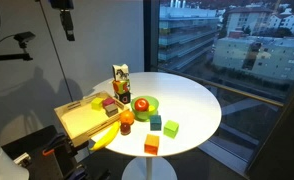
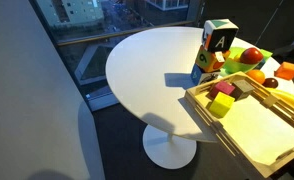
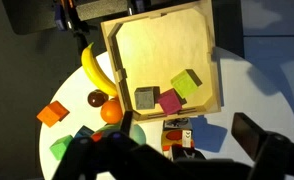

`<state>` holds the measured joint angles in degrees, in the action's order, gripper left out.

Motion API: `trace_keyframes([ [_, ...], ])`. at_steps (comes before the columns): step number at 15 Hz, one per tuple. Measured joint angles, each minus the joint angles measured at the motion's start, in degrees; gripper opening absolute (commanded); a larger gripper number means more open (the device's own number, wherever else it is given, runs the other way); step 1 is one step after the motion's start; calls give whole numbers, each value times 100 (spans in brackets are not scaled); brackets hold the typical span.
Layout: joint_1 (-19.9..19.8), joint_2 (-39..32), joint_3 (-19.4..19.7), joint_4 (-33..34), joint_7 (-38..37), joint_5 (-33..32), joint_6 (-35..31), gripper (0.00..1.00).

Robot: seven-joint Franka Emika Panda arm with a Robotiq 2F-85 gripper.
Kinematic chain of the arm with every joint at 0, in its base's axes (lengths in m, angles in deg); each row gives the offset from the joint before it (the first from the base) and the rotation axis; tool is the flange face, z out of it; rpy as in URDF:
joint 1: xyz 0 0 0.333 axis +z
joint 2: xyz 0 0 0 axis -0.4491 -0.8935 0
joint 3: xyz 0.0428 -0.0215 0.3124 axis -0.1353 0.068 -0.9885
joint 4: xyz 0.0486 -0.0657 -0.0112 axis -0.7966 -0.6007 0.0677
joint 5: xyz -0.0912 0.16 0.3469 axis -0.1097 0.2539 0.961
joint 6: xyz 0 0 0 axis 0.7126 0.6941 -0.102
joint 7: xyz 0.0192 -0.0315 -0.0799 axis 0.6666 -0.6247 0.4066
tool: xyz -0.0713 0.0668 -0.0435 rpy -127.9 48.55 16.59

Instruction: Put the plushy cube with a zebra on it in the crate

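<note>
The plushy cube with a zebra (image 1: 120, 73) is pale with black-and-white markings and sits on top of an orange/red plush cube near the table's middle. It also shows in an exterior view (image 2: 219, 38) and in the wrist view (image 3: 177, 126). The crate (image 1: 75, 119) is a tan shallow box right beside the stack, with its edge over the table rim; it also shows in an exterior view (image 2: 257, 135) and in the wrist view (image 3: 162, 40). My gripper (image 3: 187, 130) hangs high above the table, open and empty, and its dark fingers frame the stack from above.
Grey (image 3: 145, 98), magenta (image 3: 170, 101) and yellow-green (image 3: 185, 83) blocks lie in the crate's corner nearest the stack. A green bowl with an apple (image 1: 142, 105), an orange (image 1: 127, 118), a banana (image 1: 107, 135), a green block (image 1: 171, 127) and an orange block (image 1: 151, 144) lie nearby.
</note>
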<state>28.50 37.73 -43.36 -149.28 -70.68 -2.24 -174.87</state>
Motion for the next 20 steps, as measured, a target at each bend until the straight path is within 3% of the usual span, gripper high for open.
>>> trace_keyframes([
  [14, 0, -40, 23, -10, 0, 0, -1, 100],
  [20, -1, -285, 331, -1, 263, 0, -68, 100],
])
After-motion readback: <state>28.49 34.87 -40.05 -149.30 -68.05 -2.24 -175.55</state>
